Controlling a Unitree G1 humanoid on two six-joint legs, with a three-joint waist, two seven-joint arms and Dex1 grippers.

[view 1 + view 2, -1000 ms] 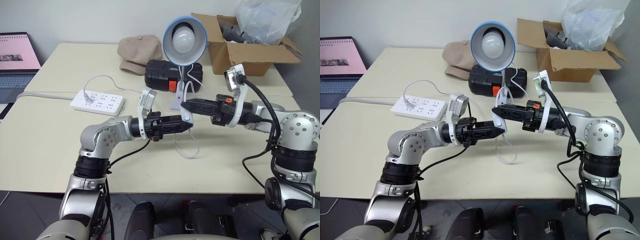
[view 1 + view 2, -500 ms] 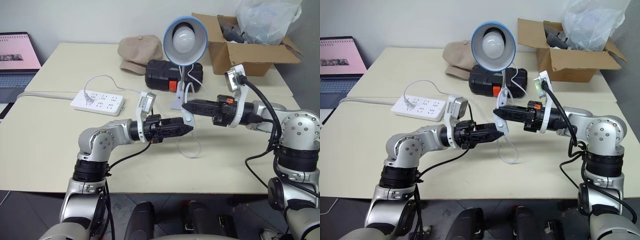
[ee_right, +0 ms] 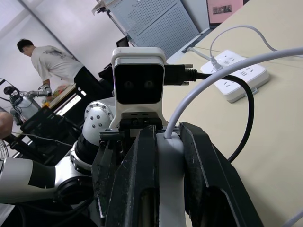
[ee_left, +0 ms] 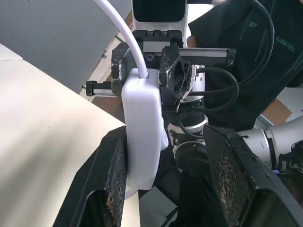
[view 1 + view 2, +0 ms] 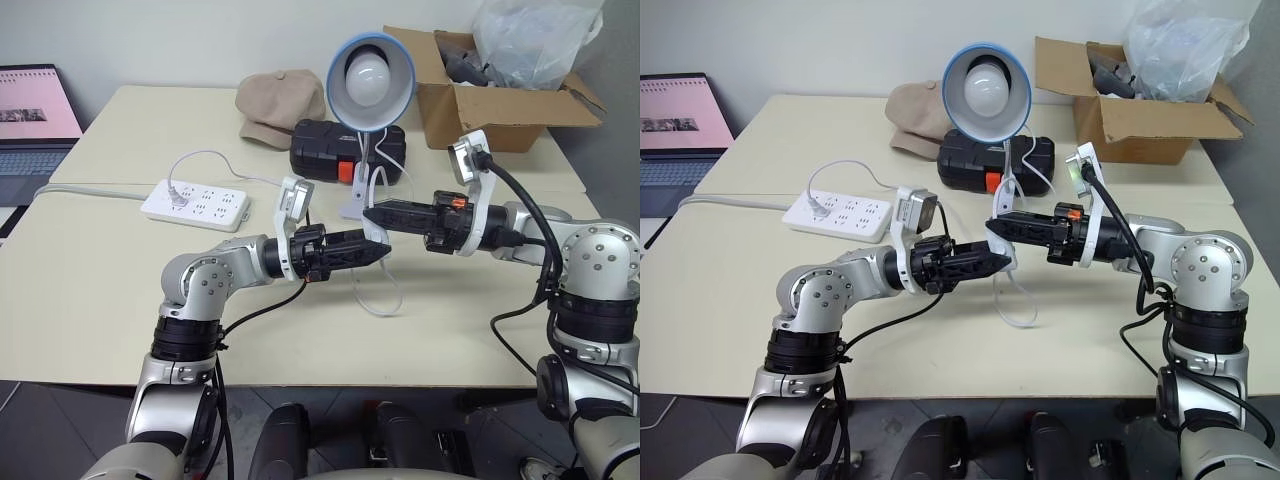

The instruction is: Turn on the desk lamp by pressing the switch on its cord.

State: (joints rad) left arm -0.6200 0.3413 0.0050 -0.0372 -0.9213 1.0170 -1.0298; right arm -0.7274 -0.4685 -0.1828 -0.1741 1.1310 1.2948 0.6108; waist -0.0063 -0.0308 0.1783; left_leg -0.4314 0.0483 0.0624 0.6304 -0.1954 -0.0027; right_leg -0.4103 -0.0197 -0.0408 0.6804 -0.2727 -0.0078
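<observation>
On the bench (image 5: 90,300) the desk lamp (image 5: 369,80) stands at the far middle, its bulb dark, and the cord (image 5: 385,295) loops down near it. I have the switch (image 5: 377,238) lifted above the bench between both arms: the right gripper (image 5: 372,215) has its fingers clamped on it, and the left gripper (image 5: 378,250) has its fingers apart around its other end. I'd hold the right firm and squeeze the left squarely onto the rocker.

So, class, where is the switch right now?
Head views: the switch is above the table's middle, clamped in the right pincer, with the left pincer against it, in front of the lamp.
</observation>
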